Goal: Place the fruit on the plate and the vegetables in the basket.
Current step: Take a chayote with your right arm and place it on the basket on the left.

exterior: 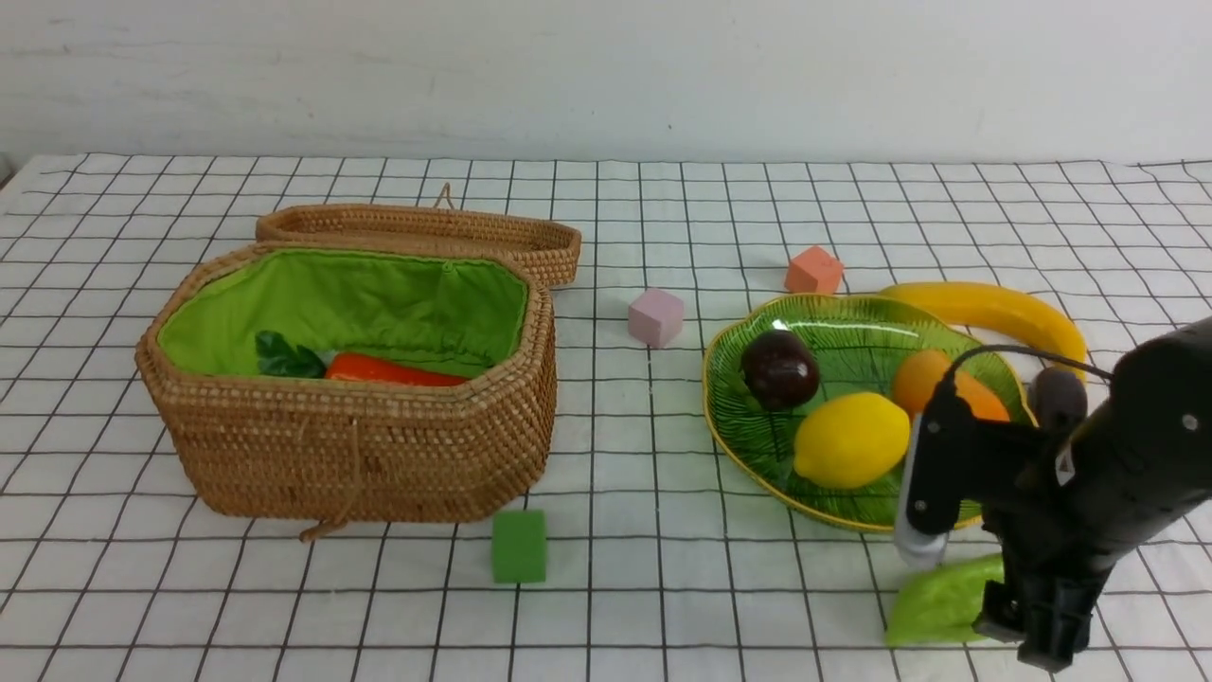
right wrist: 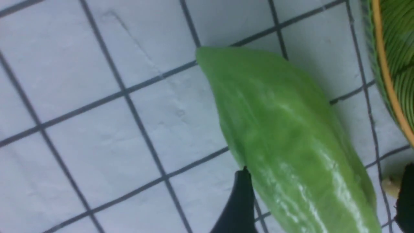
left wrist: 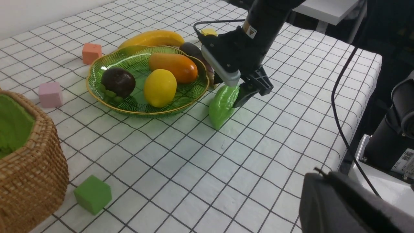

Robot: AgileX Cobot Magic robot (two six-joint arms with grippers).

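The white, black-gridded tabletop (exterior: 663, 568) has the large tan wicker basket with green cloth lining (exterior: 360, 455) at the left of the front view. Its lid is thrown back, and a red-orange carrot with green leaves (exterior: 393, 369) already lies inside. At the right sits the translucent green leaf-shaped plate with a gold rim (exterior: 852, 336), holding the dark purple mangosteen (exterior: 779, 369), the yellow lemon (exterior: 850, 439) and the orange mango (exterior: 923, 379). The long yellow banana (exterior: 994, 308) lies on the cloth behind the plate, so that fruit is not yet sorted.

The step in hand looks to be picking up the bumpy light-green gourd (exterior: 942, 601), which lies at the lower right, just in front of the plate. The right claw (exterior: 1027, 625) is down over it with its fingers spread to either side. One dark finger (right wrist: 239, 200) is against the gourd's flank, and the other seems just clear.

Next, I'd judge, it must close across the waist, lift, and carry leftward into the basket. The gourd is glossy, ridged and tapers to a point, so it may slip.

Of the left claw (left wrist: 349, 204) only a dark bulk shows; it is pressed together.
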